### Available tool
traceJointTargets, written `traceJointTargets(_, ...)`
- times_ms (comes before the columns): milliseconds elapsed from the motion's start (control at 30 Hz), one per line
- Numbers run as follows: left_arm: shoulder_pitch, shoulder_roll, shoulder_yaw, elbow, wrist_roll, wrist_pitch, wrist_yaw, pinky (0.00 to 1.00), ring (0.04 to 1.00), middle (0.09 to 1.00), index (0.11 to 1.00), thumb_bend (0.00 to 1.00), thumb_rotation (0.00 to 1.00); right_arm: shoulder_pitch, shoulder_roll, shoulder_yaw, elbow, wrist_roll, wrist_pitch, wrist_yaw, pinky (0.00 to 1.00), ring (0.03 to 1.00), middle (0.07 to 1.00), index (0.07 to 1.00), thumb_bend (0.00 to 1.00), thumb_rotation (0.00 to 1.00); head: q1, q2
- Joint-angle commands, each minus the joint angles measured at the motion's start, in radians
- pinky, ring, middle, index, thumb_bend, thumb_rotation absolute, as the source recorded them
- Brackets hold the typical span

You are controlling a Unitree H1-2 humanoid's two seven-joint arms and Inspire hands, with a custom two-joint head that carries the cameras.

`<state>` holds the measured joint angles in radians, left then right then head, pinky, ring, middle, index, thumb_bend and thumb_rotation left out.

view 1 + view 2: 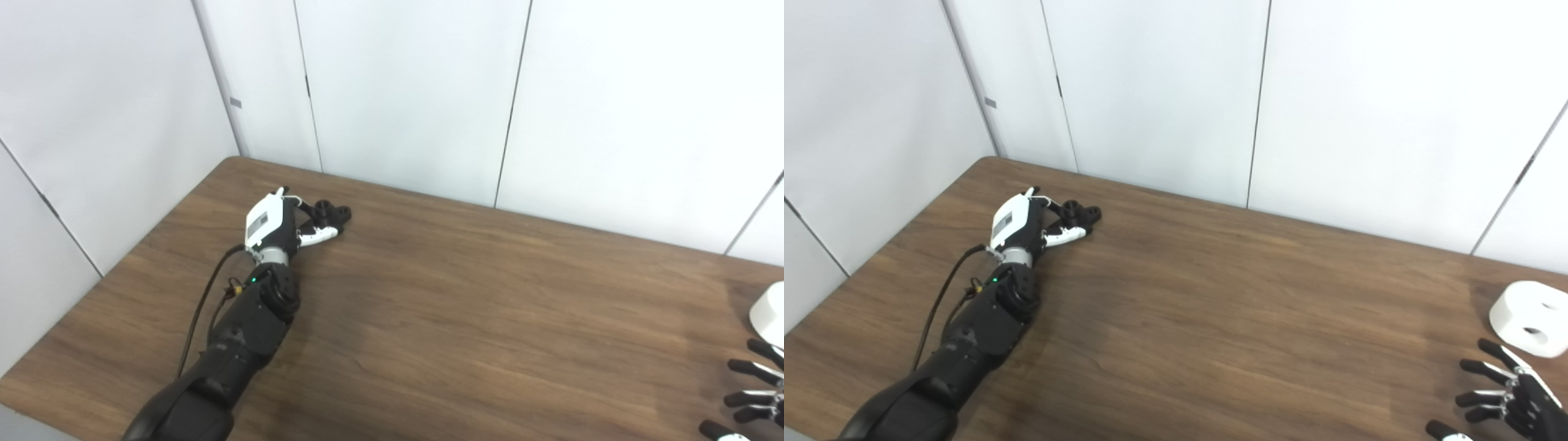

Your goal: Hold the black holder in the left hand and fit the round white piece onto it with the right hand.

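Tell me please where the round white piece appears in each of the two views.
Left eye view: round white piece cut by the right edge, lower right.
Right eye view: whole, lower right, above the open right hand.
Shared landmark: the black holder at the left hand, far left of the table.

A dark brown wooden table with visible grain fills the lower part of the room, its far edge running close along white wall panels and its far left corner rounded. Toward that far left corner a small black holder sits on the wood, with the fingers of the left hand around it. Well apart from it, at the right edge of the table, a round white piece with a hole in its face rests on the surface, casting a soft shadow to its left.
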<state>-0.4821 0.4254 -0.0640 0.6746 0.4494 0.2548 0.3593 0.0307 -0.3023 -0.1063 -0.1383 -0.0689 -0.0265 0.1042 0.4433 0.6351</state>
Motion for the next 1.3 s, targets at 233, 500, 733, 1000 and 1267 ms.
traceJointTargets(233, 0.047, -0.015, -0.022, 0.049, -0.003, 0.051, -0.052, 1.0, 1.0, 0.963, 0.495, 0.52, 0.08, -0.017, -0.023, -0.012, -0.04, 0.007, -0.016, 0.002, 0.44, 0.539, 0.73, 0.837, 0.66, 0.06, -0.001, 0.001)
traceJointTargets(500, 0.047, -0.015, -0.022, 0.049, -0.003, 0.051, -0.052, 1.0, 1.0, 0.963, 0.495, 0.52, 0.08, -0.017, -0.023, -0.012, -0.04, 0.007, -0.016, 0.002, 0.44, 0.539, 0.73, 0.837, 0.66, 0.06, -0.001, 0.001)
traceJointTargets(733, 0.047, -0.014, -0.022, 0.049, -0.003, 0.051, -0.052, 1.0, 1.0, 0.963, 0.495, 0.52, 0.08, -0.017, -0.023, -0.012, -0.04, 0.007, -0.016, 0.002, 0.44, 0.539, 0.73, 0.837, 0.66, 0.06, -0.001, 0.001)
traceJointTargets(1000, 0.047, -0.014, -0.022, 0.049, -0.003, 0.051, -0.052, 1.0, 1.0, 0.963, 0.494, 0.52, 0.08, -0.017, -0.023, -0.012, -0.04, 0.007, -0.016, 0.002, 0.44, 0.539, 0.73, 0.837, 0.66, 0.06, -0.001, 0.001)
traceJointTargets(1267, 0.047, -0.014, -0.022, 0.049, -0.003, 0.051, -0.052, 1.0, 1.0, 0.963, 0.495, 0.52, 0.08, -0.017, -0.023, -0.012, -0.04, 0.007, -0.016, 0.002, 0.44, 0.539, 0.73, 0.837, 0.66, 0.06, -0.001, 0.001)
